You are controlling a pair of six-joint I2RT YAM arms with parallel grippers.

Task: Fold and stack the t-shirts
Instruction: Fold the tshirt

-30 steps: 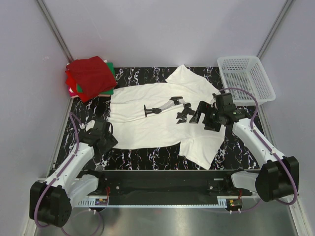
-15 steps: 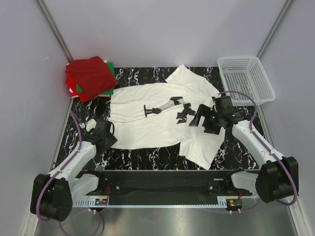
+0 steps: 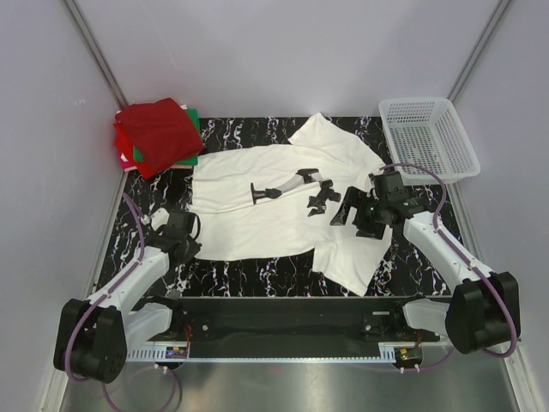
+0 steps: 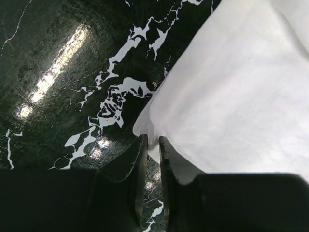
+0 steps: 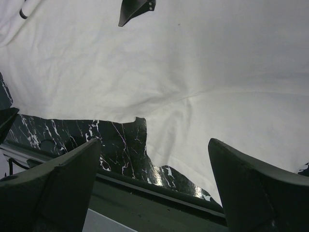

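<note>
The white t-shirt (image 3: 249, 219) is lying spread flat on the black marble table (image 3: 257, 270), neck end towards the right and hem towards the left. The folded stack (image 3: 159, 133) sits at the far-left corner, dark red on top with bits of bright red and green poking out at the edges. The white mesh basket (image 3: 416, 101) is at the far right, on the marble.

From the top view the left gripper (image 3: 184, 240) is just parked at the shirt's near-left corner, and that's all you get. The left wrist view is way more useful: its fingers (image 4: 139, 162) are almost together with only a thin slit between them, and the shirt corner (image 4: 147, 130) sits right at the tips. I honestly can't tell if the cloth is pinched or only touching.

The right gripper (image 3: 350, 213) is over the right side of the shirt. The right wrist view shows its fingers (image 5: 63, 183) spread wide with nothing in them, above the spot where the near sleeve meets the body. There's also a dark shape on the cloth (image 5: 135, 9), and I can't make out what it is.
</note>
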